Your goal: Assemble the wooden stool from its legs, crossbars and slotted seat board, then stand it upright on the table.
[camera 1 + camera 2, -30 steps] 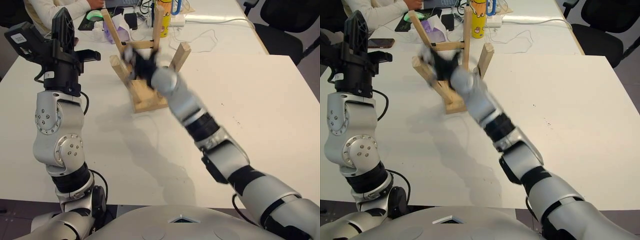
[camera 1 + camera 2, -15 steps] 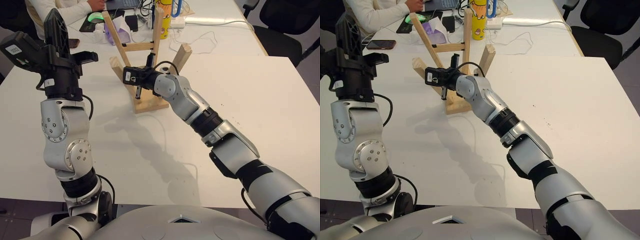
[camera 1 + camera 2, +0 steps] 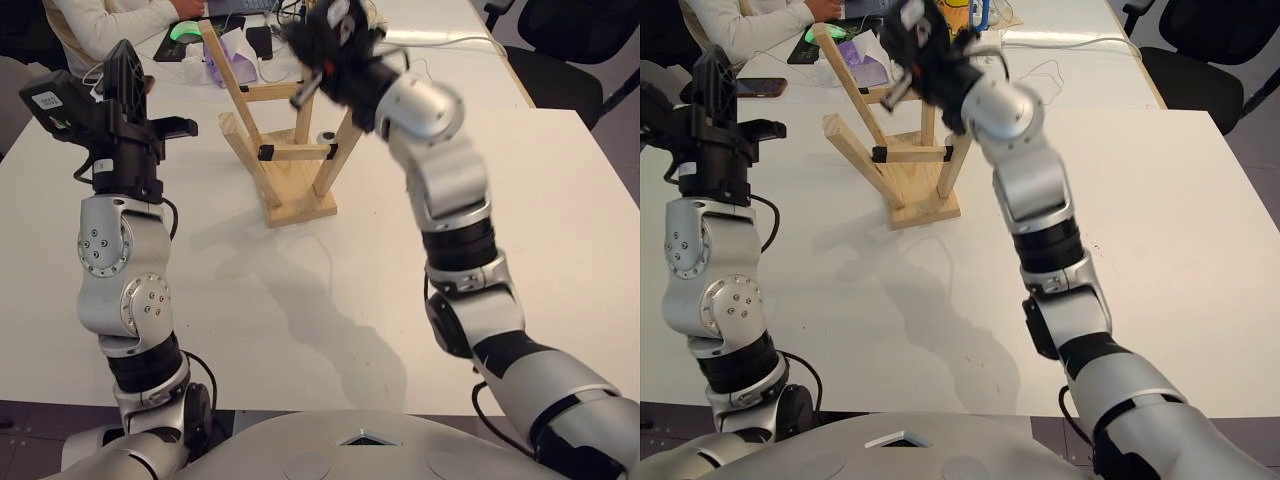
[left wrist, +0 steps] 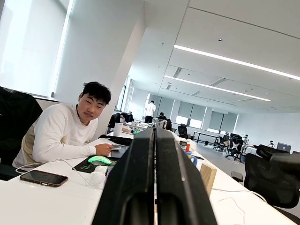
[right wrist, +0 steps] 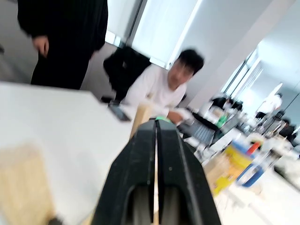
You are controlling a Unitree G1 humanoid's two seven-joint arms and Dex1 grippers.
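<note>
1. Presently, stool [image 3: 290, 165] stands inverted on table [image 3: 520, 200], long axis running 12 to 6 o'clock.
2. Right gripper [image 3: 318, 42], fingers pressed together, empty, hovers nearer; stool at its 6 o'clock.
3. Left gripper [image 3: 125, 55] closed; stool at 3 o'clock.

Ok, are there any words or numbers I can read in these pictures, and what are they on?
White sticker on the left wrist: dark print, too small to read.
Yellow bottle on the far desk: markings too blurred to read.
Wooden stool: no writing shows. So nothing here can be read.
</note>
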